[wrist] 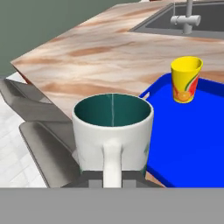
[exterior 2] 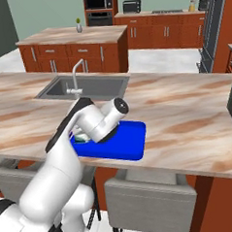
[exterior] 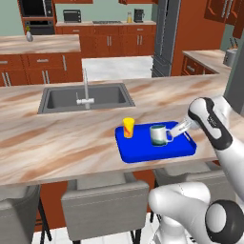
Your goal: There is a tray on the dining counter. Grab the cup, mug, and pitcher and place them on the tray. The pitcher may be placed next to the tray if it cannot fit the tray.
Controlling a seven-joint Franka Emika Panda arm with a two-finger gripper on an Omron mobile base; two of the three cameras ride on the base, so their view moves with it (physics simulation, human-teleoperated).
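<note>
The blue tray (exterior: pixel 183 147) lies on the marbled dining counter (exterior: pixel 57 138) near its front edge. The yellow cup (exterior: pixel 128 127) stands upright on the tray's left end, and the hand view shows this cup (wrist: pixel 186 81) with its red-orange mark. In the air in front of the tray, the white mug (exterior: pixel 158 135) with its teal inside is upright. My gripper (exterior: pixel 178 128) reaches in from the right and is shut on the mug's handle (wrist: pixel 112 162). The mug is not on the tray yet. In the right base view my arm hides only the tray's back left part. The pitcher is out of view.
A steel sink (exterior: pixel 102 97) with a faucet (exterior: pixel 86 90) is set into the counter behind the tray. Grey stools (exterior: pixel 105 202) stand under the counter's front edge, just below the tray. Bare counter stretches to the left of the tray and behind it.
</note>
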